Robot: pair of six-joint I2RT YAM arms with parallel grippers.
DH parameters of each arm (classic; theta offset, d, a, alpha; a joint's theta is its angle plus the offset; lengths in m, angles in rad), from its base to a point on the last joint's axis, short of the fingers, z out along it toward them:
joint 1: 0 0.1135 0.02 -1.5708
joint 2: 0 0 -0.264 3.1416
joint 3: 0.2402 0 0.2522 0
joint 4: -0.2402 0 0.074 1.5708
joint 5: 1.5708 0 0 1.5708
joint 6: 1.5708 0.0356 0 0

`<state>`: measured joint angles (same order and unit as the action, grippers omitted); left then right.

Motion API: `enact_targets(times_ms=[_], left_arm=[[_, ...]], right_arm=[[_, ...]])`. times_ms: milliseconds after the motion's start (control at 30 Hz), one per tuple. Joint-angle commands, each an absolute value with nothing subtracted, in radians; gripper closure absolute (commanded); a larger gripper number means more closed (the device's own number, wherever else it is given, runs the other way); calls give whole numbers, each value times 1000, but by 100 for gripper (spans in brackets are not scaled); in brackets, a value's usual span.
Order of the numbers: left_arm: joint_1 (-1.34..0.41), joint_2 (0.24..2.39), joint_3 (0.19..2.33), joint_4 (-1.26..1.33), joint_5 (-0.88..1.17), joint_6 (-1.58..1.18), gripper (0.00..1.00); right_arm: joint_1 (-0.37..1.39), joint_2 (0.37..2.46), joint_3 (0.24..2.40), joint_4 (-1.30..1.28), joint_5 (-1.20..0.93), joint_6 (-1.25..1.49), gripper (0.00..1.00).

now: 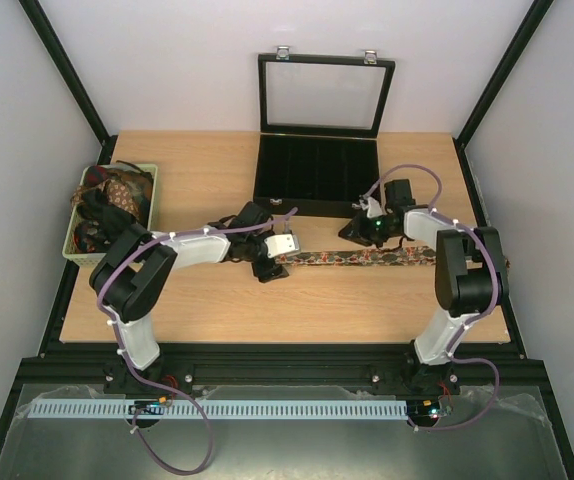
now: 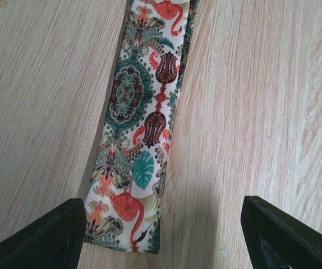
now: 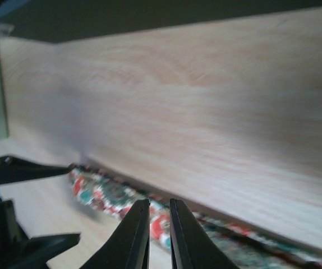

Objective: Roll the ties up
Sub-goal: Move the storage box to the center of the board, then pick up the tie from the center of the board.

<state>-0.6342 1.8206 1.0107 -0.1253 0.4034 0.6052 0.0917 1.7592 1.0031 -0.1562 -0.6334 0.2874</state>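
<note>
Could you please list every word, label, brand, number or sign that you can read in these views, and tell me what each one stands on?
There is no readable text in any of the three views.
The tie carries only a printed pattern of flowers, leaves and birds, with no lettering.
The case and the green basket show no label or marking that can be made out.

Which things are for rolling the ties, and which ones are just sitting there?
For the job:
- the patterned tie, lying flat on the table
- the heap of ties on the far left

Just sitting there:
- the green basket that holds that heap
- the black case at the back, its glass lid standing open
</note>
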Motion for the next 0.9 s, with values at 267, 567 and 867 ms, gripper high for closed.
enact_targets(times_ms=[267, 567, 867], left_arm=[[-568, 1823, 1080, -259, 385, 666, 21], [-578, 1917, 1155, -332, 400, 739, 22], [-590, 1959, 1196, -354, 385, 735, 45]], right_arm=[[213, 1799, 960, -174, -836, 312, 89], [262, 1887, 965, -123, -834, 351, 90], [262, 1956, 966, -155, -780, 316, 90]])
